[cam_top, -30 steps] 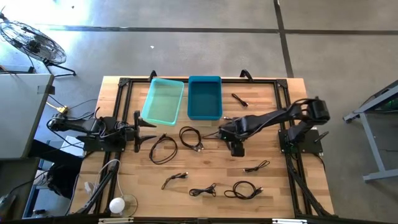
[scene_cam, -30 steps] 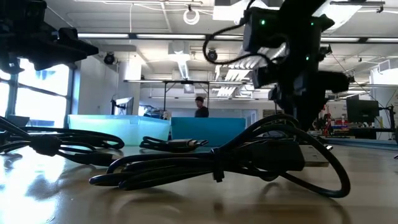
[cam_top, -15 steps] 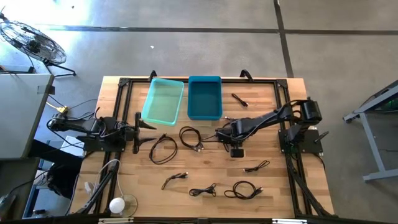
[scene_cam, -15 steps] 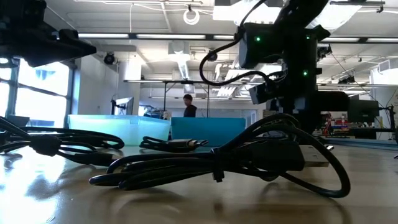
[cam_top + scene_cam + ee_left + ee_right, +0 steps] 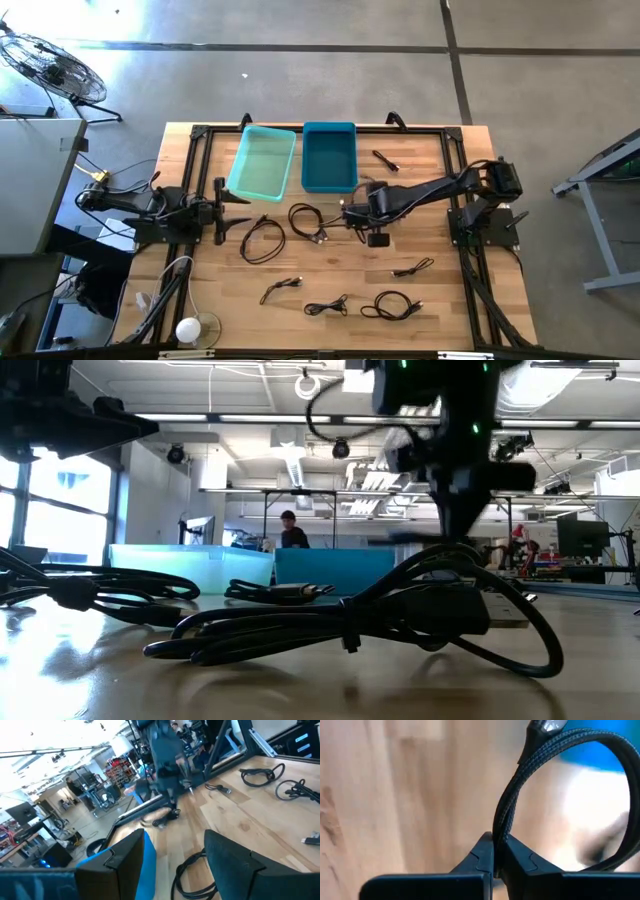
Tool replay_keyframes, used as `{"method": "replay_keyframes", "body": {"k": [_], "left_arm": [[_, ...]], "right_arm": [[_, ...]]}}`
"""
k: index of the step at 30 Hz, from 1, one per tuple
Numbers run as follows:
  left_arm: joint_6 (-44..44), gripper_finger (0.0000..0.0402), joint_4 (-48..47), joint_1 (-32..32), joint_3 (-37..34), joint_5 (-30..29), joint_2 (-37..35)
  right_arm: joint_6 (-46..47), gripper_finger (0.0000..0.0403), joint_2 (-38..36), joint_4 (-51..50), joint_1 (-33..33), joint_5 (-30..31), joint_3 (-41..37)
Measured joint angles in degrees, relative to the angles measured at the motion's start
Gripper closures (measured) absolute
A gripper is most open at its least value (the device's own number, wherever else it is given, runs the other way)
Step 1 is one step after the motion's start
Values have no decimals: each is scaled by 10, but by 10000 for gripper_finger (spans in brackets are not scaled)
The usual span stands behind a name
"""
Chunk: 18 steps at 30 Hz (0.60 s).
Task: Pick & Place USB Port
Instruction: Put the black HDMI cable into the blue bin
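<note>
two dark fingers of the right gripper (image 5: 494, 851) are pinched on a braided cable (image 5: 520, 780) near the table's middle, just in front of the blue bin (image 5: 329, 156), presumably the drop spot. the left gripper (image 5: 222, 208) waits spread open at the table's left side.

Braided, matt black cable (image 5: 520, 795); pale wood-grain bench (image 5: 440, 300); smooth plastic bins, teal (image 5: 262, 163) and blue (image 5: 329, 157)

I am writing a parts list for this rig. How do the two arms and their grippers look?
Both arms are dark and slender. The left gripper has two black fingers tapering to pointed tips; the right gripper has black fingers narrowing to thin meeting tips. Black cables loop around the right arm.
</note>
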Motion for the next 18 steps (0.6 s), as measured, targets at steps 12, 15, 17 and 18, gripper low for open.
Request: {"method": "replay_keyframes", "body": {"k": [12,15,17,18], "left_arm": [[1,199,18,0,1,-26,0],[-7,199,19,0,1,-30,0],[-14,199,18,0,1,-31,0],[-14,199,17,0,1,-30,0]], "right_arm": [[-130,393,-2,69,-52,155,217],[-141,393,-2,111,-91,97,220],[-126,393,-2,118,-121,53,220],[-114,393,-1,118,-136,34,220]]}}
